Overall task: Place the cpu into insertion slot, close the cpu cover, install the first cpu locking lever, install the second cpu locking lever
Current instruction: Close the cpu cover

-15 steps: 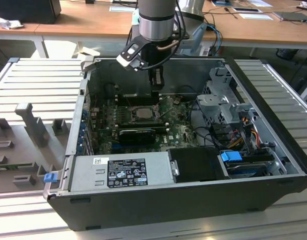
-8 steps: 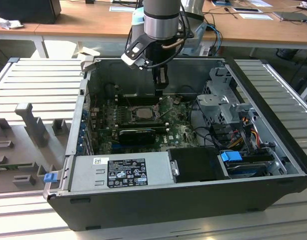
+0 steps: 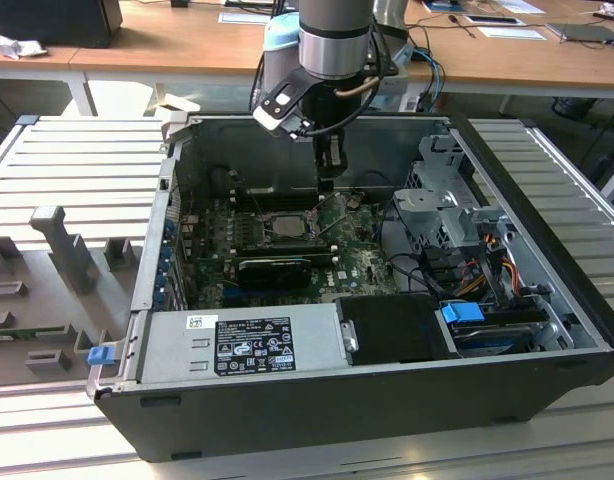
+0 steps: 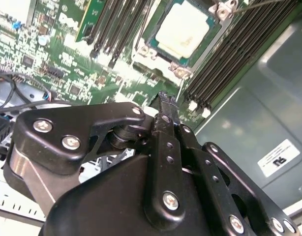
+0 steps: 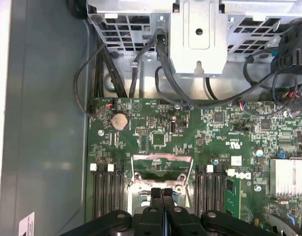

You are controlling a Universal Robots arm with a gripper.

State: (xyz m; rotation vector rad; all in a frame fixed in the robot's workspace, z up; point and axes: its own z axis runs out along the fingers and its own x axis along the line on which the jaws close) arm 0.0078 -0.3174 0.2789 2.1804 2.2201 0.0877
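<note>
Inside the open computer case (image 3: pixel 367 415), which is laid on its side on a slatted metal table (image 3: pixel 77 160), the gripper (image 3: pixel 328 183) is hung from the arm above the green motherboard (image 3: pixel 362 265), close to the socket. Its two black fingers (image 5: pixel 156 201) are seen pressed together along a thin seam in both wrist views, and nothing is pinched between them. The cpu (image 4: pixel 183 30) is seated flat in the socket, its pale metal top facing up, and it is flanked on two sides by banks of black memory slots (image 4: pixel 239 54). In the exterior view the cpu (image 3: pixel 280 223) is placed just to the exterior view's left of the fingertips. The cpu cover (image 5: pixel 163 159) is found raised off the socket in the first wrist view, and green board is visible through its square opening. The joined fingertips are held just beside the cover's nearer edge; whether contact is made cannot be told. A round coin cell (image 5: pixel 120 121) is mounted on the board beyond the cover, and black cables (image 5: pixel 166 69) are routed from there toward a grey metal drive cage (image 5: pixel 197 39). A long black card (image 3: pixel 275 270) is fitted near the socket, and a grey power supply (image 3: pixel 242 345) is set along the case's near wall
</note>
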